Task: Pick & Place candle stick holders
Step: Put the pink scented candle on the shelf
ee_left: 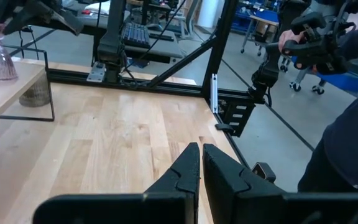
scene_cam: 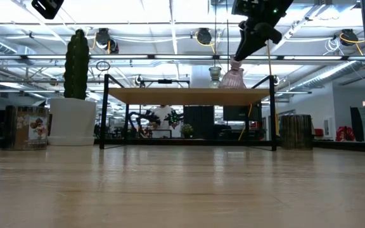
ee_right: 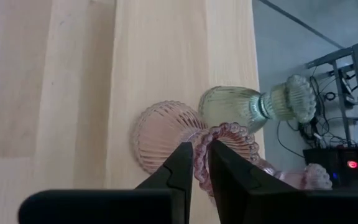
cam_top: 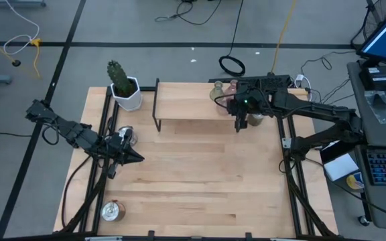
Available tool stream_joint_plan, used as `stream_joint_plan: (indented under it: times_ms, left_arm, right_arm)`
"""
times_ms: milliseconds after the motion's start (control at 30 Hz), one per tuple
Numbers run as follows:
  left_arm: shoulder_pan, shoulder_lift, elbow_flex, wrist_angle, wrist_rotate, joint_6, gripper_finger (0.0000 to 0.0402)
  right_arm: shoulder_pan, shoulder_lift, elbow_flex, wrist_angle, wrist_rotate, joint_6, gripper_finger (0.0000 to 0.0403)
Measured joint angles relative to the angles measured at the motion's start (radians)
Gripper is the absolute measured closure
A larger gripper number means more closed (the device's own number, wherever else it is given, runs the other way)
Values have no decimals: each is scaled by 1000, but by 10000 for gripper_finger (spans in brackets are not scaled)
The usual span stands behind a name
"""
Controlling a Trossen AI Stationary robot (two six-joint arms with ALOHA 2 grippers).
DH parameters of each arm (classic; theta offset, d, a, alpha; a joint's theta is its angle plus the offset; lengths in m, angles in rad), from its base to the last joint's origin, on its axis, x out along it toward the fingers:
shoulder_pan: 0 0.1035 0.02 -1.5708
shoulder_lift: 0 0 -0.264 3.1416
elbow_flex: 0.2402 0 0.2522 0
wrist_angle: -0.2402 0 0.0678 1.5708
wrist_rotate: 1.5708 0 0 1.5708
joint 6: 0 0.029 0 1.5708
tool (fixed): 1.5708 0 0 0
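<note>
- Two pink holders and a green holder [ee_right: 244,106] are standing close together on the raised wooden shelf [cam_top: 186,104] at the far side of the table [cam_top: 193,181], so that is evidently where the holders are being gathered.
- The right gripper [ee_right: 199,163] is hanging directly over the nearer pink holder [ee_right: 166,134], its fingers pinching the frilled rim with only a narrow gap between them; whether they are loosening cannot be told, but the holder's base is resting on the shelf, so it seems to be being set down.
- The second pink holder [ee_right: 306,175] is sitting just behind it.
- Two silver cups and a brown textured cup are not yet on the shelf: one [cam_top: 126,136] beside the left arm, one [cam_top: 112,211] near the table's front left corner, and one [cam_top: 256,120] on the table under the right arm.
- The left gripper [ee_left: 201,163] is waiting high over the table's left side, fingers pressed together and holding nothing, pointed away from the shelf to stay clear.
- A cactus pot [cam_top: 126,90] is standing to the left of the shelf.
</note>
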Motion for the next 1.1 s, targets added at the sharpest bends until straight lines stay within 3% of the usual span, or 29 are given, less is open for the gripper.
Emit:
stream_joint_plan:
  times_ms: [200,833,1100]
  left_arm:
    - [0,0,0,-1,0,7,380]
    - [0,0,0,-1,-1,7,380]
    - [0,0,0,-1,-80,6,380]
  right_arm:
    - [0,3,-1,-4,84,-12,361]
    - [3,3,-1,6,54,-34,357]
    - [3,3,-2,6,55,-34,357]
